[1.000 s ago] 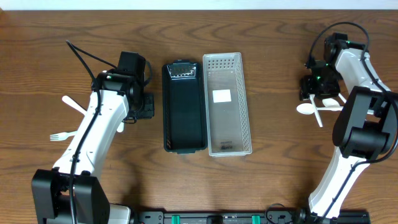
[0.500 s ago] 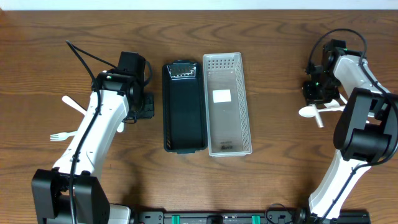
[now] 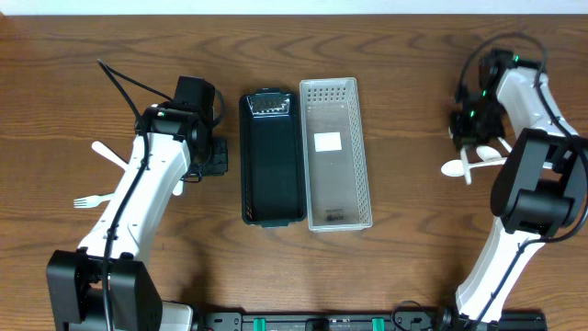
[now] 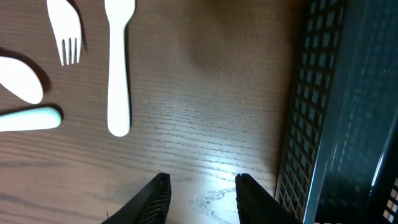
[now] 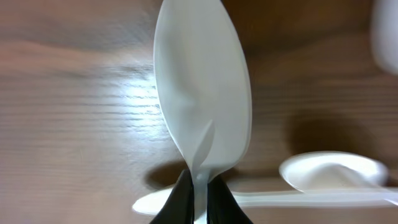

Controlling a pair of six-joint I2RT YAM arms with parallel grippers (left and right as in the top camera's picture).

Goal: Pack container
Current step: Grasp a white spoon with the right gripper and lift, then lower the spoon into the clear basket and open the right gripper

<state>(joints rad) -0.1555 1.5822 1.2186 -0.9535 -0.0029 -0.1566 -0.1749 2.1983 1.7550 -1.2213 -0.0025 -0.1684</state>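
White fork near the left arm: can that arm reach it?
Probably yes. The left end effector is open and empty, and the white fork lies flat on the table close ahead, nothing covering it.

- White spoon (image 5: 202,93): neck pinched in the right claw (image 5: 199,196), bowl pointing away.
- Black tray (image 3: 272,161), clear basket (image 3: 336,175): side by side, beside the left claw (image 3: 209,156).

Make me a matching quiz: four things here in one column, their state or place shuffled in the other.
1 black bin
2 clear bin
3 left gripper
4 right gripper

A shut on a spoon
B open over the table
C the one nearer the left arm
D white label inside

Pairs: 1-C, 2-D, 3-B, 4-A
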